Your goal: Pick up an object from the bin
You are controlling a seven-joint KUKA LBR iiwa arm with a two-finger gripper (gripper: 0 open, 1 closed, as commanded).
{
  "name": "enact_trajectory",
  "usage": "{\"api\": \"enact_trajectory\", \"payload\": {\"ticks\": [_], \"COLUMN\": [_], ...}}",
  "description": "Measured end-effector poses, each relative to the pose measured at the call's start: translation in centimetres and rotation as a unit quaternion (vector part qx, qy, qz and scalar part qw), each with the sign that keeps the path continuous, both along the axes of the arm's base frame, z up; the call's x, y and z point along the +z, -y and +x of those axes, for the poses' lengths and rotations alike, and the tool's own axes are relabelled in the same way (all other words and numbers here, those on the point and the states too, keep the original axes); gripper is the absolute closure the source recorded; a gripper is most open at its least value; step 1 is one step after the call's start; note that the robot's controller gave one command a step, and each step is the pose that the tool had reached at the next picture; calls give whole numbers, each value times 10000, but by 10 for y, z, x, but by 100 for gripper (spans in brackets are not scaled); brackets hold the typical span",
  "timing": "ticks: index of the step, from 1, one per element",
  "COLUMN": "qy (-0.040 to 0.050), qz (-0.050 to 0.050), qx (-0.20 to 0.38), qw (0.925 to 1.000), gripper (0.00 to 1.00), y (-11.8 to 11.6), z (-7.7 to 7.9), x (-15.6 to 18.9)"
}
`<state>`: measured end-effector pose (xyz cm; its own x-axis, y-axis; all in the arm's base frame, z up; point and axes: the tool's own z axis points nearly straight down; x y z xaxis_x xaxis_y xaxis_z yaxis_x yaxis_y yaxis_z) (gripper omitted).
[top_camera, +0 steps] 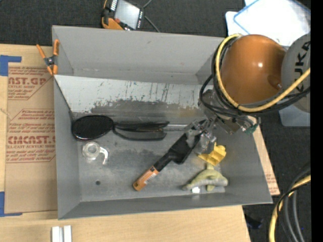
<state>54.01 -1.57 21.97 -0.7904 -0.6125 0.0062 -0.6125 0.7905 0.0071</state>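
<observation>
End effector (202, 136) sits low in the right part of the bin (126, 49), near the right wall. Whether it is open or closed cannot be told. Directly beneath it lies the upper end of a black tool with a copper tip (169, 161), lying diagonally towards the front. A yellow piece (214, 154) lies just beside, and a pale figure (207, 180) is near the front edge. A black hairbrush (93, 127) and a clear cup (93, 151) lie well apart at left. The floor in the left front is bare.
</observation>
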Motion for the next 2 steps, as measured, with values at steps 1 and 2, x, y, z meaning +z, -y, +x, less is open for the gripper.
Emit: {"api": "enact_trajectory", "payload": {"ticks": [1,2], "qy": [-50,65], "qz": [11,6], "qx": [-155,-136], "qw": [9999,9999], "gripper": [100,100], "y": [1,-7], "z": [-56,-18], "x": [-29,11]}}
